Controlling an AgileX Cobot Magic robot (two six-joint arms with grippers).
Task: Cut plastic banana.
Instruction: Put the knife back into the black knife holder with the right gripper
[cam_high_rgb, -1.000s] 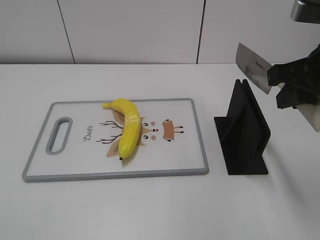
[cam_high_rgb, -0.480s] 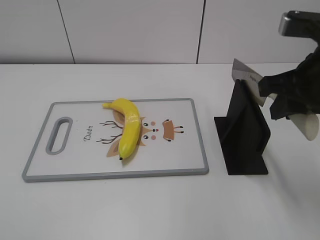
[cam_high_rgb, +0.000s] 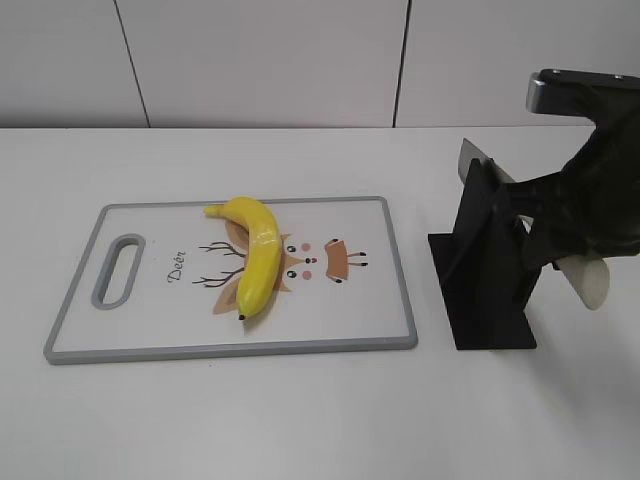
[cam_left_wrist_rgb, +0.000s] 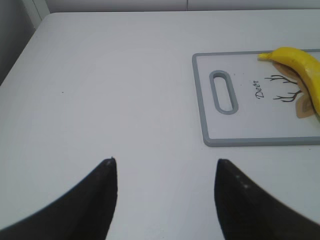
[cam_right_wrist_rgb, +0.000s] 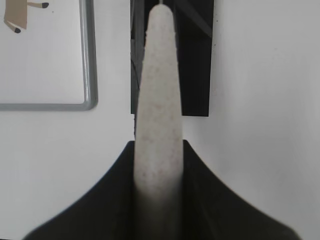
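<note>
The yellow plastic banana (cam_high_rgb: 255, 255) lies whole on the white cutting board (cam_high_rgb: 150, 330), stem toward the back; it also shows in the left wrist view (cam_left_wrist_rgb: 300, 67). My right gripper (cam_high_rgb: 565, 240) is shut on the beige handle (cam_right_wrist_rgb: 160, 100) of a knife. The knife's blade (cam_high_rgb: 475, 160) sits mostly inside the slot of the black knife stand (cam_high_rgb: 490, 270), with only its top corner showing. My left gripper (cam_left_wrist_rgb: 165, 162) is open and empty over bare table, left of the board (cam_left_wrist_rgb: 240, 125); it is out of the exterior view.
The board has a grey rim, a handle slot (cam_high_rgb: 118, 270) at its left end and a deer drawing. The black stand (cam_right_wrist_rgb: 197, 75) is on the table just right of the board's edge (cam_right_wrist_rgb: 89, 60). A white wall runs behind the table.
My right gripper has come down and slightly left with the knife, and the blade has sunk from above the stand into its slot. The banana, board and left gripper have not moved.
</note>
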